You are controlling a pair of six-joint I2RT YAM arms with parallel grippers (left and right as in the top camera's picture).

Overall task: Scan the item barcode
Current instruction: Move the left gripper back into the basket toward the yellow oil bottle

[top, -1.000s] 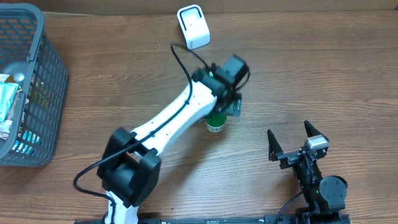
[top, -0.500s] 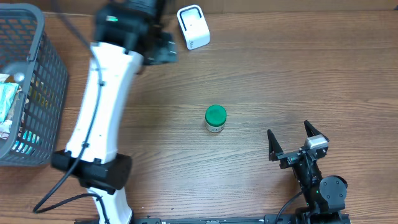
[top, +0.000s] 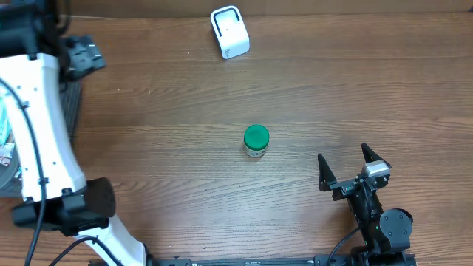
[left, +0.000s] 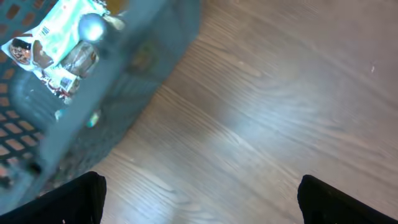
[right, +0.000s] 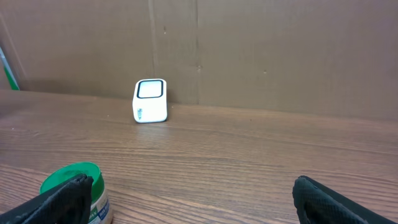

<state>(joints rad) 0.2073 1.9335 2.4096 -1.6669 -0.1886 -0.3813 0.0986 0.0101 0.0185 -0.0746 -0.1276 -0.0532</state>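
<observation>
A: Where's the jar [top: 256,140]?

B: Upright mid-tabletop [top: 369,89], well apart from the scanner [top: 230,32]. The left gripper [left: 199,208] gapes empty beside the basket [left: 124,81]. The right gripper [top: 345,166] is parked, released.

A: Risk?

B: Descending here, the left could snag the basket wall, or lift a packet [left: 59,37] with its barcode hidden.
</observation>
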